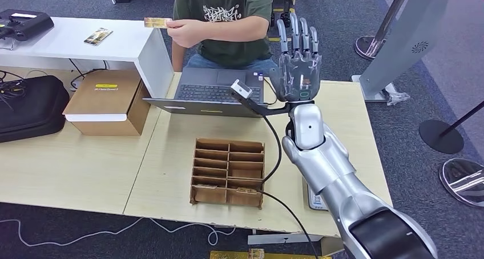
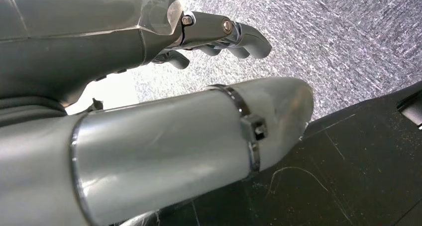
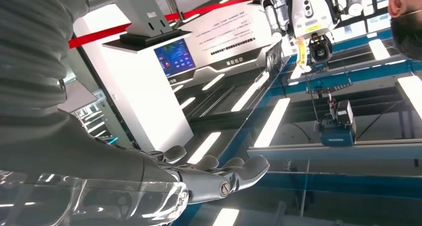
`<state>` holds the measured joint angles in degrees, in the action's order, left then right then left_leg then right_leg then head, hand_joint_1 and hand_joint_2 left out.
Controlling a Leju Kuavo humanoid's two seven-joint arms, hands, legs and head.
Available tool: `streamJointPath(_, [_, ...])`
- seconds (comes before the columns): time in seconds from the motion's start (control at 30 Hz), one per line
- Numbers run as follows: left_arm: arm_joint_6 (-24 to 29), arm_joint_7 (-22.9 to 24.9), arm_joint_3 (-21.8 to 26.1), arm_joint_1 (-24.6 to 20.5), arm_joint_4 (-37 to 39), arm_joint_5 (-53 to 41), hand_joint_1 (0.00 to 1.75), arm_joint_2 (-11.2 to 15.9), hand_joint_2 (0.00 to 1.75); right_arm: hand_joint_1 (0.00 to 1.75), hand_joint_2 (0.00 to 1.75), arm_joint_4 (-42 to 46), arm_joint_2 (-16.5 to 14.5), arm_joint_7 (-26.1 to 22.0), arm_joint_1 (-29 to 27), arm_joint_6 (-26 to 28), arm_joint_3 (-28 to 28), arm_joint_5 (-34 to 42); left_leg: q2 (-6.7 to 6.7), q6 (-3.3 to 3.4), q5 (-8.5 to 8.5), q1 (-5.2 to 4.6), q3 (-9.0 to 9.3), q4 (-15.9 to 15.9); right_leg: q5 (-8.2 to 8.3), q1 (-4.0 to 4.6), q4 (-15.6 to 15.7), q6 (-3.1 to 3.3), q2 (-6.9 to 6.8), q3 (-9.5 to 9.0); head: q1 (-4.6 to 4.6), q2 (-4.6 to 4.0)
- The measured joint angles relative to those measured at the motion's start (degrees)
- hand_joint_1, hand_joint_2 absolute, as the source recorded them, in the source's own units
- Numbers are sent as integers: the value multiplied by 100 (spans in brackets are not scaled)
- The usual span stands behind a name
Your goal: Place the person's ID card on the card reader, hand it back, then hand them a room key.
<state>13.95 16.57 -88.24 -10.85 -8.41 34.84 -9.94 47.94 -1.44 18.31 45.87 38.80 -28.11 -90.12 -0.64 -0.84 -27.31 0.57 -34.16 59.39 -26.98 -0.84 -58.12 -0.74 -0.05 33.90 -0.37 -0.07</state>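
Silver and grey, the right hand is raised upright over the far edge of the table, palm side toward the person, with its fingers straight and spread apart. It holds nothing. In the right wrist view the same hand shows its fingers stretched out and empty, against a ceiling with light strips.

The left hand appears in the left wrist view. Its thick thumb lies along the picture and the darker fingers are a little bent above it, apart from the thumb, with nothing between them. Behind it is grey carpet and a dark surface.

The ID card is not on the table. The person's hand holds it by one end, in the air above the corner of the white shelf, well apart from the right hand. The person sits behind an open laptop at the far side of the table.

Near the middle of the table stands a wooden organizer with many small compartments; what lies inside I cannot tell. A black cable runs past it. Partly hidden under the right forearm, at the near edge, lies a flat device, maybe the card reader, but I cannot tell. To the left are a cardboard box and a black bag. A printed card lies on the white shelf.
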Motion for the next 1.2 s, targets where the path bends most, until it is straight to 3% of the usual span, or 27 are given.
streamJointPath(0.27, [68,-13,0,10,0,136,0,2,0,0,175,206,2,-122,-311,2,225,0,-1,0,0,0,0,0,0,0,0,0,-1,0,1,0])
streamJointPath(0.6, [113,-107,8,82,0,408,0,26,0,0,175,1386,224,101,-1455,2,545,0,-1,2,-4,0,-2,0,-2,0,4,0,-1,5,0,0])
streamJointPath(0.77, [113,-146,32,128,0,510,0,42,0,0,175,2222,686,793,-2114,1,466,0,-1,3,-7,-1,-5,0,-2,-1,5,0,-2,6,1,0])
streamJointPath(0.97, [132,-222,64,167,0,623,0,55,0,0,175,3166,1555,1871,-2714,-178,92,-1,-1,6,-10,-3,-7,0,-2,-2,8,-1,-3,6,1,0])
streamJointPath(1.2, [191,-281,157,181,0,847,0,61,0,0,175,4155,2304,2165,-3346,-897,-62,-2,-1,6,-14,-3,-8,0,-5,-2,8,-3,-3,7,-1,0])
